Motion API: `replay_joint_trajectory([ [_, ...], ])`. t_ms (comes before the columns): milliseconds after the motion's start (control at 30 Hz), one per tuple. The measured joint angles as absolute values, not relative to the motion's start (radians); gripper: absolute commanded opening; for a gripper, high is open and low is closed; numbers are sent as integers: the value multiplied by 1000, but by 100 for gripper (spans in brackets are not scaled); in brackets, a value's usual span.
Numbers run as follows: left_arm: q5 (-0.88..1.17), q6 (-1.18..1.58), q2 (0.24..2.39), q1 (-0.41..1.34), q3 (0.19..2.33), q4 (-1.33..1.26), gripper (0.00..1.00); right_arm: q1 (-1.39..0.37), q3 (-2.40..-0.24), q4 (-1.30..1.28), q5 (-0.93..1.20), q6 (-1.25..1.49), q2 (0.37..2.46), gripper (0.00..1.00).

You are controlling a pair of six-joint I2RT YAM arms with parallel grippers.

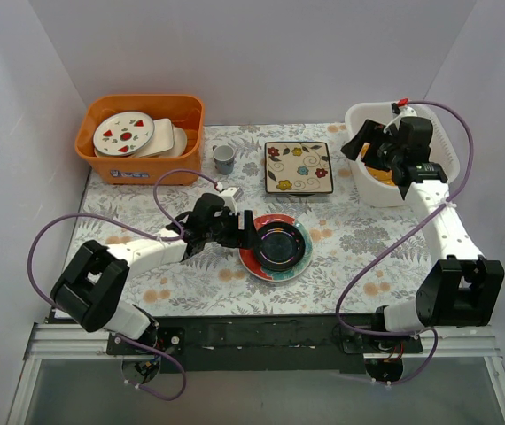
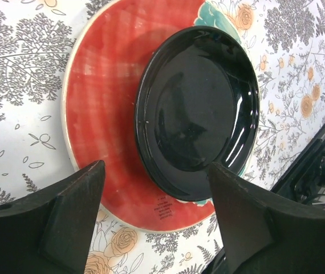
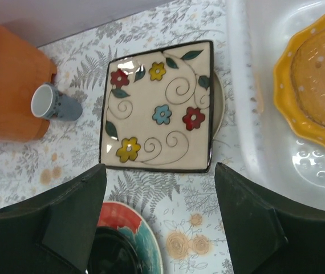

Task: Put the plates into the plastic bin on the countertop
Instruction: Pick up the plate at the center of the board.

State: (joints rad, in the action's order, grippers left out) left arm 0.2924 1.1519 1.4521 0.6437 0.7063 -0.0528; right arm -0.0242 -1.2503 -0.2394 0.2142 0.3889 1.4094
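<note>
A dark round plate [image 1: 279, 245] lies on a red-and-teal plate [image 1: 254, 258] at the middle of the countertop [image 1: 368, 239]. My left gripper [image 1: 244, 232] is open and empty, its jaws standing either side of the near rims of the dark plate [image 2: 199, 114] and the red plate [image 2: 102, 108]. A cream square floral plate [image 1: 299, 167] lies further back. The white plastic bin [image 1: 443, 155] at the right holds a yellow scalloped plate [image 3: 316, 85]. My right gripper [image 1: 365, 149] is open and empty, above the bin's left rim [image 3: 239, 85], looking down on the square plate [image 3: 159, 108].
An orange bin [image 1: 137, 164] with white round plates stands at the back left. A small blue-grey cup [image 1: 224, 159] stands between it and the square plate. A pale round rim [image 3: 220, 103] shows under the square plate's right edge. White walls enclose the table.
</note>
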Motion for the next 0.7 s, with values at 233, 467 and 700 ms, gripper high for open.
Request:
replay_joint_trajectory([
  [233,327,1161,1494,644,711,-74,65,-57,-1178,-239,263,388,1361,82],
  [467,358,1170,1531,644,720,-92,58,-57,-1128,-245,288,388,1332,82],
  [700,386,1181,1566,644,736,-111,47,-57,-1127,-246,308,388,1308,81],
])
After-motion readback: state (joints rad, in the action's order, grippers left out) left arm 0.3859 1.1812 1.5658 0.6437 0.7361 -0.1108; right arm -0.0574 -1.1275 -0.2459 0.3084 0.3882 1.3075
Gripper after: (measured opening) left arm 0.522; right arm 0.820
